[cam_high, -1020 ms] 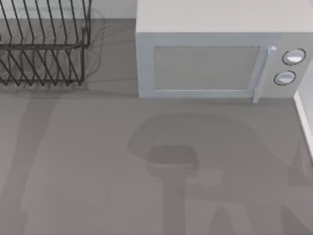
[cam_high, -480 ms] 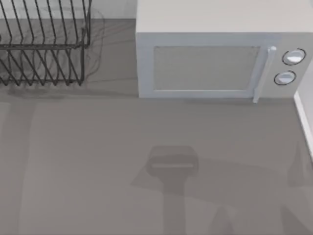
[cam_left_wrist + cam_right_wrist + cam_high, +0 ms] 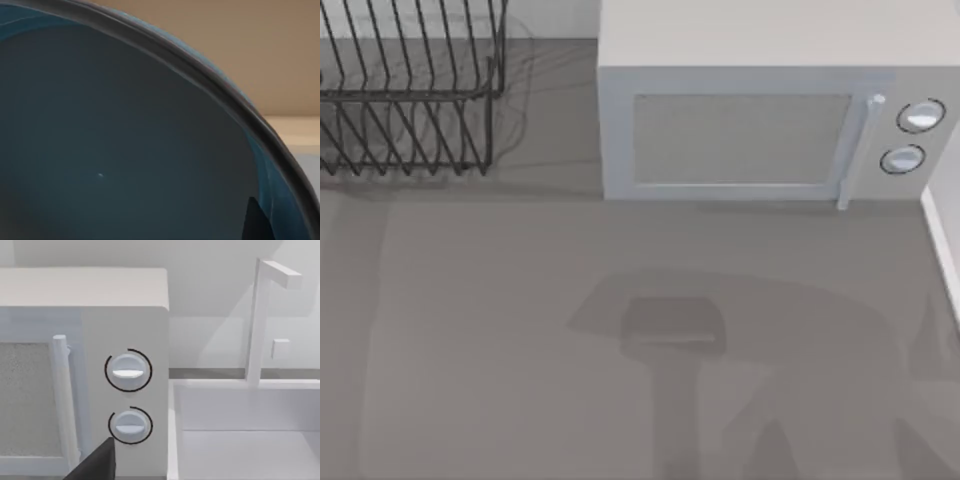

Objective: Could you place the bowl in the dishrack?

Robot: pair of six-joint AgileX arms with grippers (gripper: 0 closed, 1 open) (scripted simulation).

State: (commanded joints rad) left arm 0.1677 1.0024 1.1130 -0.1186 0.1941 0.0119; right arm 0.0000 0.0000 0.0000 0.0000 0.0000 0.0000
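Observation:
The bowl [image 3: 125, 140] looms very close in the left wrist view, its greyish-blue inside facing the camera and its thin dark rim curving across a tan wall behind. My left gripper [image 3: 256, 222] is shut on it, with one dark fingertip lying against the inside wall near the rim. The dishrack [image 3: 410, 100], black wire with slanted prongs, stands at the table's far left corner in the top view. A dark part of my right gripper [image 3: 95, 462] faces the microwave's knobs.
A pale grey microwave [image 3: 740, 130] with its door shut stands at the back, right of the dishrack; its two knobs [image 3: 128, 371] are on its right side. A white sink [image 3: 250, 440] with a faucet [image 3: 260, 315] lies right of it. Arm shadows fall across the table [image 3: 470, 330].
The shadows on the table have shifted and spread around the middle. The dishrack and the microwave have not moved.

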